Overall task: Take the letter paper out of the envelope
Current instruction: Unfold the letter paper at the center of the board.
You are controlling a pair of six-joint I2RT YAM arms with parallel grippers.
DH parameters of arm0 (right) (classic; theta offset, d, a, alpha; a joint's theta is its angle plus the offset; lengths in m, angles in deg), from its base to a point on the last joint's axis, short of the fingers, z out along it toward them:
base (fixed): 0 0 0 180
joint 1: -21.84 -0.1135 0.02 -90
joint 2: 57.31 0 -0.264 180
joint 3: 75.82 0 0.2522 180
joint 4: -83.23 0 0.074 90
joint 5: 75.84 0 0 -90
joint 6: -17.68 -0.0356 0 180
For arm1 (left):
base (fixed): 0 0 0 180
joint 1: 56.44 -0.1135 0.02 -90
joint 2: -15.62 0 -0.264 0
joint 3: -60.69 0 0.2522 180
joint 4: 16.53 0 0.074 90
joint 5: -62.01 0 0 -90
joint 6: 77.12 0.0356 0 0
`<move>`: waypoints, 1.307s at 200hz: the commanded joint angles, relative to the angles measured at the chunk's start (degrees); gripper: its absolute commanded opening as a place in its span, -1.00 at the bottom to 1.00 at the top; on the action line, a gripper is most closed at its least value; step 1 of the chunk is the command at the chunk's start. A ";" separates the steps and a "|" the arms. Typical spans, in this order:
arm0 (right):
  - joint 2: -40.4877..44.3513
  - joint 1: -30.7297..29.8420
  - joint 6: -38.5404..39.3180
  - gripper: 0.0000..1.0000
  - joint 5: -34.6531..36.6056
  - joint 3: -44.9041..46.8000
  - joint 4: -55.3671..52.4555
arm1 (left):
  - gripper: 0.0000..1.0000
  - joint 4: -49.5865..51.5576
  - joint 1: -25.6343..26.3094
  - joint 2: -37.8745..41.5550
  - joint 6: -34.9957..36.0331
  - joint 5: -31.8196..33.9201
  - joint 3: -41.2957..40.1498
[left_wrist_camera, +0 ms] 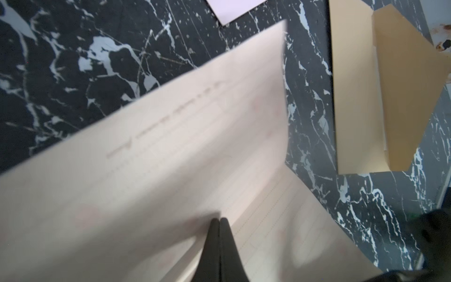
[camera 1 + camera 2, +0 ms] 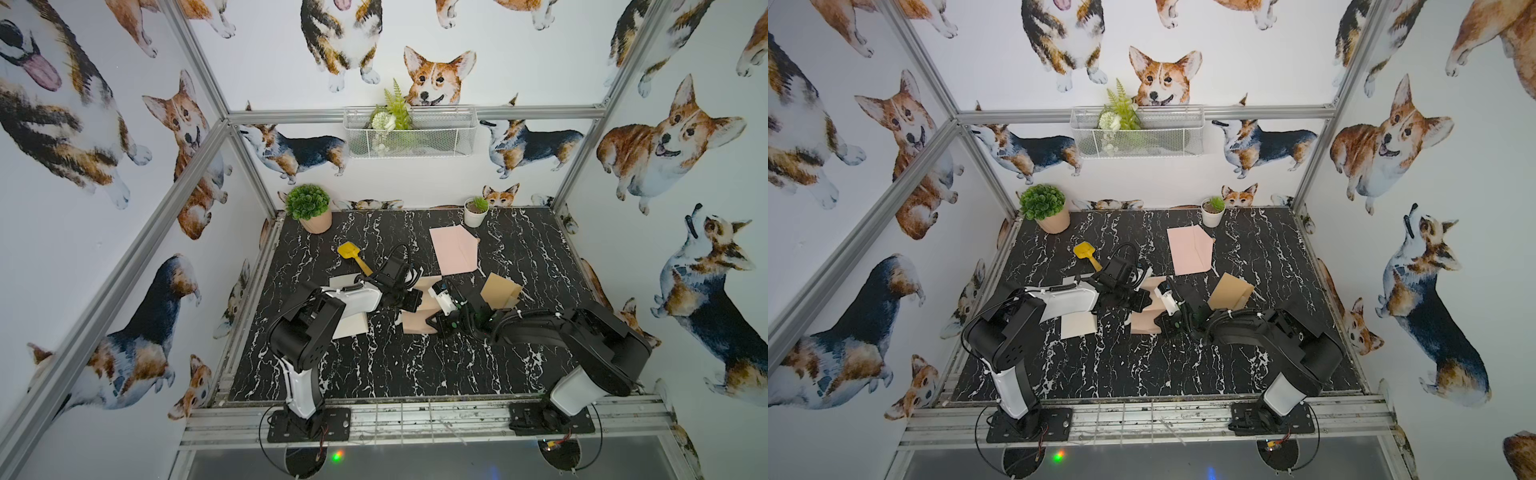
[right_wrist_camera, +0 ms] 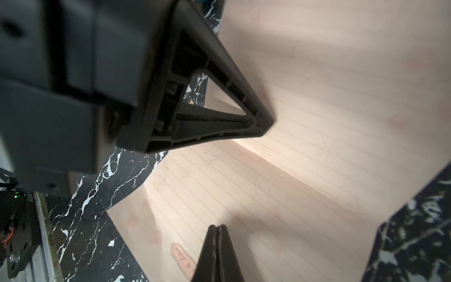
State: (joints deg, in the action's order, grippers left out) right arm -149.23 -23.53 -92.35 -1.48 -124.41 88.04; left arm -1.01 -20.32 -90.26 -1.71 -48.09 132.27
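The letter paper (image 2: pixel 415 324) is already clear of any envelope. It sits mid-bench, half unfolded, with its lower panel near the bench (image 2: pixel 395 365) and its upper panel lifted. The left claw (image 1: pixel 219 221) is shut and only pressing on the sheet by the fold, and the right claw (image 3: pixel 217 228) is shut over the face of the lower panel, close to the small printed label. The pink envelope (image 2: pixel 453 249), which by its colour is probably the one the sheet came from, lies well apart at the back. A brown envelope (image 2: pixel 500 289) with its flap up lies near the right arm. The main risk, as I judge it, is tearing. With both shut claws at the middle of the sheet, any hard push or twist by either arm could strain the fold line and rip or crumple it. If one claw lifts first, the loose panel could spring back toward its fold. The two wrists are also crowded together, so a careless retreat could knock them against each other or sweep the brown envelope.
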 commanded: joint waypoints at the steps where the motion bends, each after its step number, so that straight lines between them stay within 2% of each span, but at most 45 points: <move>1: -1.62 -0.02 -2.15 -1.00 -0.27 0.81 4.74 | -1.00 1.19 0.00 -1.09 1.13 0.89 0.86; 48: -6.50 -0.55 -1.49 -1.00 0.08 -2.95 1.32 | -1.00 2.10 0.00 -2.83 1.05 1.55 1.92; 104: -11.30 -5.71 2.48 -1.00 2.83 -10.04 -6.53 | -1.00 3.86 -0.06 -3.12 0.44 5.49 2.47; 189: -7.53 -6.33 1.47 -0.97 4.65 -9.56 -5.97 | -1.00 1.67 -0.01 1.10 0.45 7.38 -0.12; 241: -9.93 -4.98 -2.81 -1.00 0.03 -9.45 -5.09 | -1.00 3.07 -0.05 0.91 0.37 7.72 0.54; 261: -7.40 -4.29 -5.58 -1.00 -1.47 -7.11 -1.10 | -1.00 2.32 -0.06 2.07 0.09 8.16 -0.26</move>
State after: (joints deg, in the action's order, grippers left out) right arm -158.32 -28.27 -95.48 3.28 -133.67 84.80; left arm 3.95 -20.47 -89.15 -1.47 -39.60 131.99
